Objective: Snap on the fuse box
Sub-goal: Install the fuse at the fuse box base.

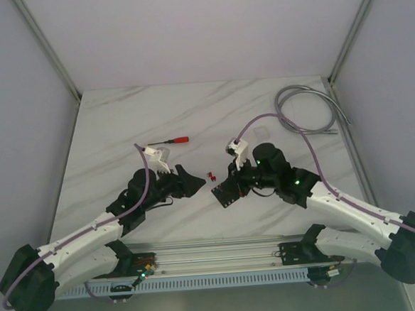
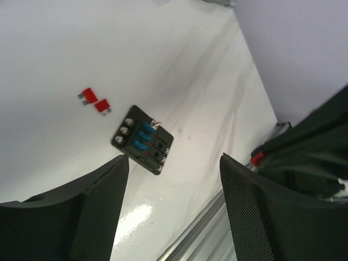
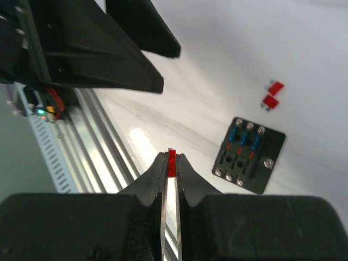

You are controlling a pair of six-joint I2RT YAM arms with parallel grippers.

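Note:
The fuse box (image 1: pixel 226 194) is a flat black square block on the marble table, near the front middle. It shows in the left wrist view (image 2: pixel 142 140) and the right wrist view (image 3: pixel 248 154), with three blue fuses in its slots and other slots empty. My right gripper (image 3: pixel 172 161) is shut on a tiny red fuse (image 3: pixel 172 161), held above the right side of the box. My left gripper (image 2: pixel 174 163) is open and empty, hovering just short of the box. Two loose red fuses (image 1: pixel 211 176) lie beside the box.
A red-handled screwdriver (image 1: pixel 169 141) lies at the middle left. A small clear square lid (image 1: pixel 261 132) lies behind the right arm. A grey coiled cable (image 1: pixel 310 110) lies at the back right. A metal rail (image 1: pixel 222 258) runs along the front edge.

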